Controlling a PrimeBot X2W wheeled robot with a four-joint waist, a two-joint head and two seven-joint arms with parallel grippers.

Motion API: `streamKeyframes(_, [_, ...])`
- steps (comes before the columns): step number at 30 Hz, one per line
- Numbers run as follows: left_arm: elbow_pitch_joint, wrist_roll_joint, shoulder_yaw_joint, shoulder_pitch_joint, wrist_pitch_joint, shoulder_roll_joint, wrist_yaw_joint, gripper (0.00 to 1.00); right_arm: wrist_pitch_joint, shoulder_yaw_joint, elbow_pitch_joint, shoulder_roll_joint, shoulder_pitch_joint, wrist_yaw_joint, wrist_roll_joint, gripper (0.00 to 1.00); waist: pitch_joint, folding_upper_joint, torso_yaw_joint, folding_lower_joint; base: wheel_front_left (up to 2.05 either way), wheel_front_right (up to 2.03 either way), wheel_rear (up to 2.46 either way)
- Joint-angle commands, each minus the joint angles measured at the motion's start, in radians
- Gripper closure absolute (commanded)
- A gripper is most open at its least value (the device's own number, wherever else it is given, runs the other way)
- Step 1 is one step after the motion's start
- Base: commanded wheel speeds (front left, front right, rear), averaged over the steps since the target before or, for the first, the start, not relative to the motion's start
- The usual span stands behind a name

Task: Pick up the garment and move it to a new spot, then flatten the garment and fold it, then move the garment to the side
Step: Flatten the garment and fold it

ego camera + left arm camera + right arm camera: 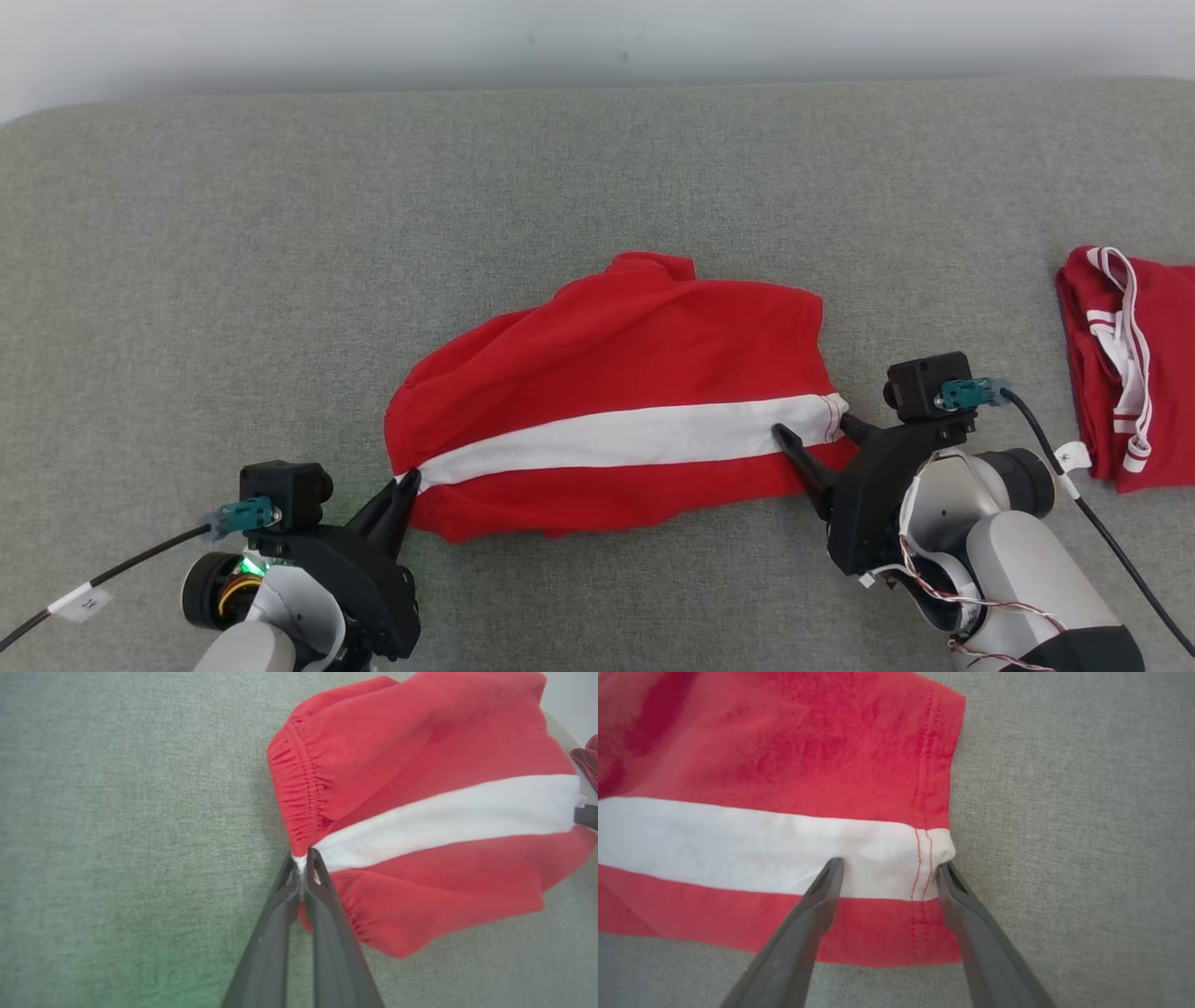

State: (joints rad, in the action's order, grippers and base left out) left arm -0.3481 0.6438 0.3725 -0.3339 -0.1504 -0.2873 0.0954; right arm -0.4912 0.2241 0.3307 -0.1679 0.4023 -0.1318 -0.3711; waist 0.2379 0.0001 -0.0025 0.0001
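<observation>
The garment is a pair of red shorts with a white side stripe, lying crumpled in the middle of the grey cloth table. My left gripper is shut on the garment's elastic waistband where the white stripe ends. My right gripper stands open over the hem end of the stripe, one finger resting on the white band and the other at the hem's edge. The garment lies flat under those fingers. Whether its far side is smooth I cannot tell.
A second red garment with white trim lies folded at the table's right edge. The grey table stretches wide to the left and back. Cables trail from both wrists near the front edge.
</observation>
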Motion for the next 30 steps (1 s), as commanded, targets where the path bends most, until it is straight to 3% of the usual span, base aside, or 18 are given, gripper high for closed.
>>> streamKeyframes(1, [-0.002,-0.004,0.000,-0.002,0.006,-0.002,-0.004,1.00,0.013,0.007,0.000,-0.001,0.011,0.003,-0.013,0.00,-0.001,-0.0001,0.000,-0.0001,0.00,0.00,0.00])
streamKeyframes(4, [-0.004,0.000,0.002,0.000,0.007,-0.002,-0.004,1.00,0.025,0.025,0.005,-0.009,0.014,0.003,-0.019,0.00,-0.004,-0.0001,-0.001,-0.0001,0.00,0.00,0.00])
streamKeyframes(5, [-0.005,0.001,0.002,0.001,0.009,-0.003,-0.004,1.00,0.029,0.025,0.009,-0.012,0.016,0.003,-0.026,0.14,-0.005,-0.0001,-0.001,-0.0001,0.00,0.00,0.00])
streamKeyframes(6, [-0.005,0.003,0.002,0.002,0.010,-0.003,-0.004,1.00,0.030,0.030,0.014,-0.015,0.017,0.003,-0.029,0.46,-0.006,-0.0001,-0.001,-0.0001,0.00,0.00,0.00])
streamKeyframes(8, [-0.005,0.005,0.001,0.004,0.014,-0.003,-0.003,1.00,0.033,0.037,0.023,-0.019,0.025,0.003,-0.032,0.56,-0.008,-0.0001,-0.001,-0.0001,0.00,0.00,0.00])
streamKeyframes(9, [-0.005,0.006,0.001,0.005,0.018,-0.004,-0.003,1.00,0.036,0.041,0.028,-0.019,0.030,0.003,-0.036,0.76,-0.009,-0.0001,-0.001,-0.0001,0.00,0.00,0.00])
streamKeyframes(10, [-0.005,0.009,-0.001,0.007,0.019,-0.003,-0.002,1.00,0.038,0.044,0.031,-0.017,0.032,0.003,-0.039,0.87,-0.010,-0.0001,-0.002,-0.0001,0.00,0.00,0.00])
streamKeyframes(11, [-0.005,0.009,-0.001,0.007,0.019,-0.003,-0.002,1.00,0.038,0.044,0.031,-0.017,0.032,0.003,-0.039,0.87,-0.010,-0.0001,-0.002,-0.0001,0.00,0.00,0.00])
streamKeyframes(12, [-0.005,0.016,-0.004,0.008,0.026,0.000,0.000,1.00,0.046,0.049,0.033,-0.018,0.035,0.003,-0.042,1.00,-0.012,-0.0001,-0.002,-0.0001,0.00,0.00,0.00])
streamKeyframes(22, [0.070,0.148,-0.072,-0.069,0.039,0.012,0.023,1.00,0.122,0.039,-0.046,-0.048,0.118,0.003,-0.108,1.00,-0.018,-0.0001,-0.015,-0.0001,0.00,0.00,0.00])
streamKeyframes(26, [0.103,0.212,-0.107,-0.181,-0.001,-0.002,0.027,1.00,0.114,0.034,-0.081,-0.067,0.216,0.003,-0.145,1.00,0.010,-0.0001,-0.031,-0.0001,0.00,0.00,0.00])
streamKeyframes(30, [0.072,0.271,-0.170,-0.341,-0.037,0.001,0.001,1.00,0.099,0.069,-0.064,-0.088,0.370,0.003,-0.187,1.00,0.067,-0.0001,-0.061,-0.0001,0.00,0.00,0.00])
